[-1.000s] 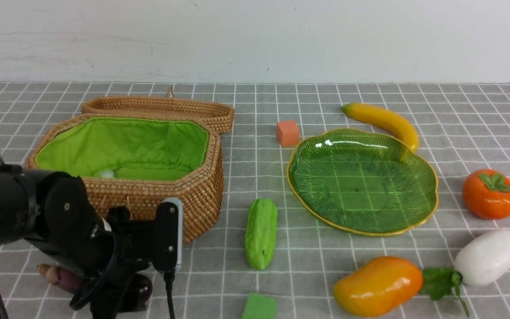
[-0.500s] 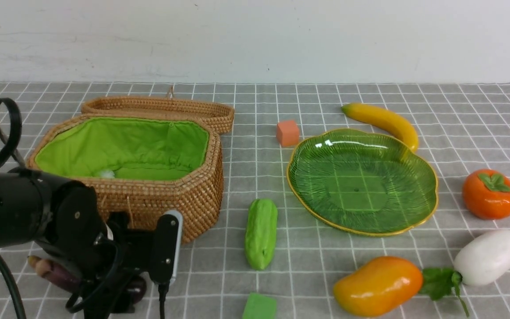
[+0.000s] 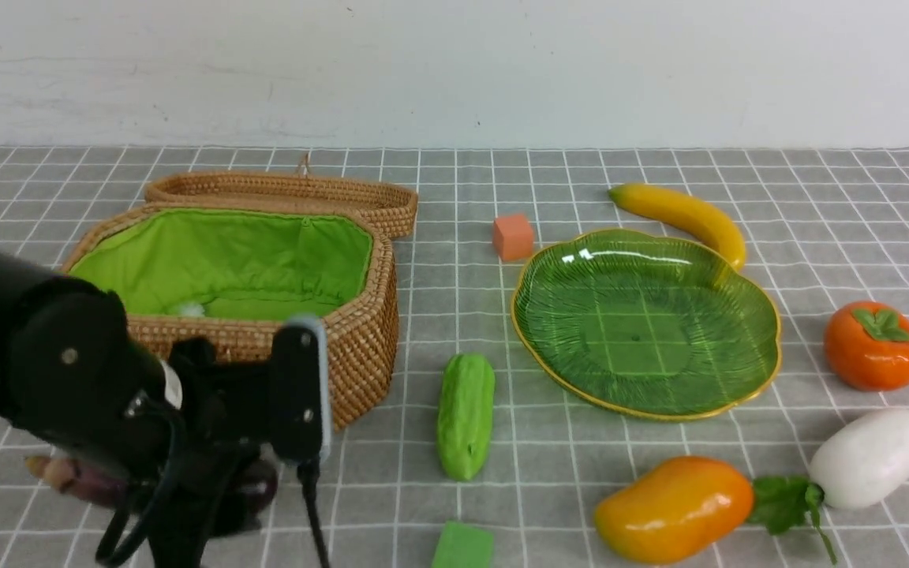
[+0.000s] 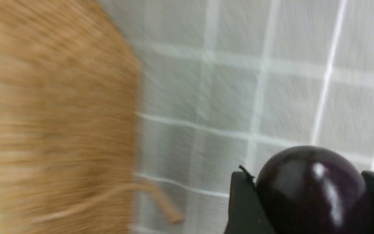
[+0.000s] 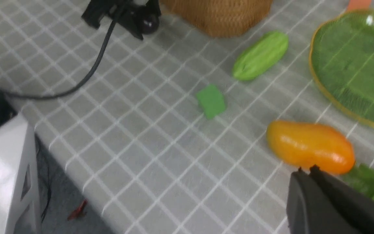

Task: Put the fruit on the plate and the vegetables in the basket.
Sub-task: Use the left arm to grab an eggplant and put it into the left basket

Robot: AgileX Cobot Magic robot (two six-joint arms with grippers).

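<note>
My left gripper (image 3: pixel 218 493) is shut on the dark purple eggplant (image 4: pixel 310 188), held just above the cloth in front of the open wicker basket (image 3: pixel 344 347); the eggplant's stalk end (image 3: pixel 60 477) sticks out to the left. The green gourd (image 3: pixel 465 414) lies between the basket and the green leaf plate (image 3: pixel 644 323). The banana (image 3: pixel 683 217) lies behind the plate, the persimmon (image 3: pixel 874 345) to its right, the mango (image 3: pixel 674 509) and white radish (image 3: pixel 871 457) in front. My right gripper (image 5: pixel 307 170) is shut and empty, high above the table, well short of the mango (image 5: pixel 310 148).
An orange cube (image 3: pixel 513 237) sits left of the plate's far edge. A green cube (image 3: pixel 462 546) lies near the front edge. The basket's lid (image 3: pixel 289 193) lies open behind it. The table's edge (image 5: pixel 60 149) and a white box (image 5: pixel 5 182) show in the right wrist view.
My left gripper has risen with the eggplant in it and shifted a little to the front, away from the basket. Nothing else has moved.
</note>
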